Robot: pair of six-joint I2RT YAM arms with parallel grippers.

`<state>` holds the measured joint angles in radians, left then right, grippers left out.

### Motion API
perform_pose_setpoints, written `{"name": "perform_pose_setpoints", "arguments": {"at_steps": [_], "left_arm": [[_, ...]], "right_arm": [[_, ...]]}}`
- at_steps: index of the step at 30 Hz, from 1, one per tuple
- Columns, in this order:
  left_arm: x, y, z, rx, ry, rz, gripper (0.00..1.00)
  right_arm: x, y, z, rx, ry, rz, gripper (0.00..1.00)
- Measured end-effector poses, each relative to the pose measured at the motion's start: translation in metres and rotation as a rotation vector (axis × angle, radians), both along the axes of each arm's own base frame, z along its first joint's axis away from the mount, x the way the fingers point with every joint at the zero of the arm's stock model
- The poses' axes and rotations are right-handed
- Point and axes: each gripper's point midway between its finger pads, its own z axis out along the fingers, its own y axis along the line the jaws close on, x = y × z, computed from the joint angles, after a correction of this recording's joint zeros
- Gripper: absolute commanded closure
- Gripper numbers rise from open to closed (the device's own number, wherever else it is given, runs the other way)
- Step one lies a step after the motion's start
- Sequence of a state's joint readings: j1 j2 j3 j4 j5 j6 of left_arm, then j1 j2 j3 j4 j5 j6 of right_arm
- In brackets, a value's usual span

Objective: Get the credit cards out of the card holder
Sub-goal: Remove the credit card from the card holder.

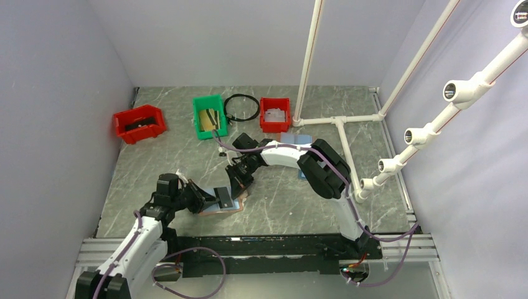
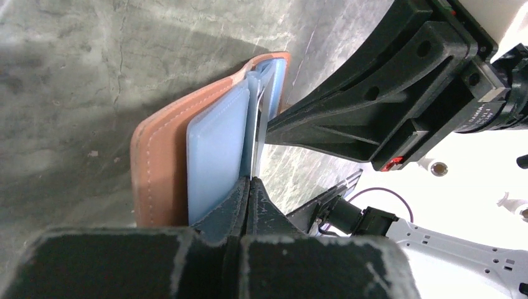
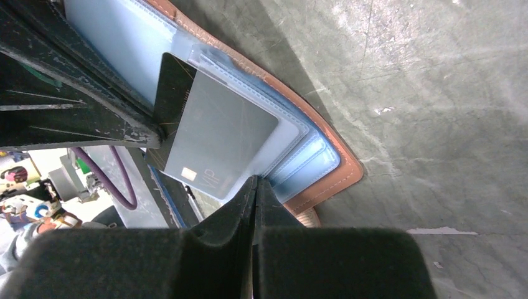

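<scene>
The card holder [image 1: 225,210] lies open on the table near the front, with a reddish-brown cover [image 2: 159,162] and pale blue pages [image 2: 215,149]. My left gripper [image 1: 207,199] is shut on the dark end of a credit card. My right gripper [image 1: 239,185] is shut on the edge of a clear pocket page [image 3: 256,180]. The grey credit card [image 3: 218,137] marked VIP sticks halfway out of that pocket. Its bare end is dark. In the top view a dark card [image 1: 223,197] stands between the two grippers.
A red bin [image 1: 139,123] sits at the back left. A green bin [image 1: 209,116], a black cable ring [image 1: 241,107] and a second red bin [image 1: 274,114] line the back. A blue-covered holder [image 1: 295,139] lies behind my right arm. A white pipe frame [image 1: 339,119] stands on the right.
</scene>
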<state>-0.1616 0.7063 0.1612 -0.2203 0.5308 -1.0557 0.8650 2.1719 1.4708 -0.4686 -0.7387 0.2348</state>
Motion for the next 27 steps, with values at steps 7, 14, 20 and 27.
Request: {"name": "perform_pose_setpoints", "arguments": {"at_steps": [7, 14, 20, 27], "left_arm": [[-0.005, 0.003, 0.004, 0.008, -0.005, 0.009, 1.0], [-0.007, 0.008, 0.009, 0.049, 0.031, 0.024, 1.0], [-0.005, 0.016, 0.018, 0.098, 0.057, 0.06, 1.0], [0.0, 0.026, 0.03, 0.154, 0.054, 0.098, 1.0]], "right_arm": [[0.0, 0.0, 0.0, 0.005, -0.022, 0.012, 0.98], [0.001, -0.001, 0.0, 0.006, -0.03, 0.016, 0.98], [0.004, -0.002, -0.001, -0.003, -0.048, 0.01, 0.98], [0.008, -0.004, 0.0, -0.007, -0.069, 0.004, 0.98]]}}
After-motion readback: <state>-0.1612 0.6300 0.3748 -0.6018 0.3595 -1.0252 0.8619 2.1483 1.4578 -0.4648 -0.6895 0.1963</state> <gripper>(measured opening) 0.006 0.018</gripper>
